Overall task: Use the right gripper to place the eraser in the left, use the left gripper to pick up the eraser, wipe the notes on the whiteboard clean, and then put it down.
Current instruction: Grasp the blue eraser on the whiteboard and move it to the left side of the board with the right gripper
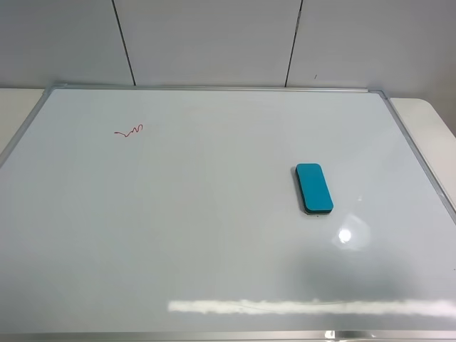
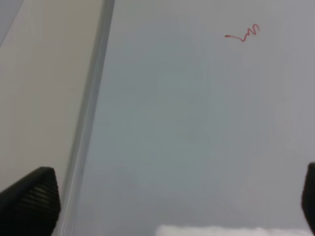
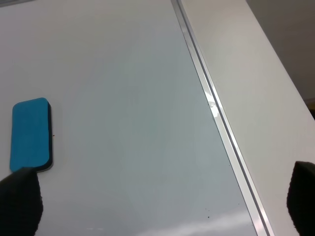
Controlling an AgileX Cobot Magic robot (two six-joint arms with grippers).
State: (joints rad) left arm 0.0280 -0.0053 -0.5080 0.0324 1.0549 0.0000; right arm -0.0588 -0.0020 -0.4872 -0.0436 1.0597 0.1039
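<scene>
The teal-blue eraser (image 1: 314, 188) lies flat on the whiteboard (image 1: 214, 235), right of its middle. The red notes (image 1: 129, 132) sit in the board's far left part. Neither arm shows in the high view. In the left wrist view my left gripper (image 2: 172, 206) stands open, its two black fingertips (image 2: 29, 199) wide apart above the board's left frame, with the notes (image 2: 243, 33) ahead of it. My right gripper (image 3: 162, 201) is open too, one black fingertip (image 3: 19, 201) just short of the eraser (image 3: 30, 133), nothing between the jaws.
The whiteboard's silver frame (image 1: 420, 157) runs along the right side, with cream table surface (image 1: 434, 117) beyond it. The same frame (image 3: 216, 113) and the table (image 3: 261, 88) show in the right wrist view. A grey panelled wall (image 1: 214, 39) stands behind the board.
</scene>
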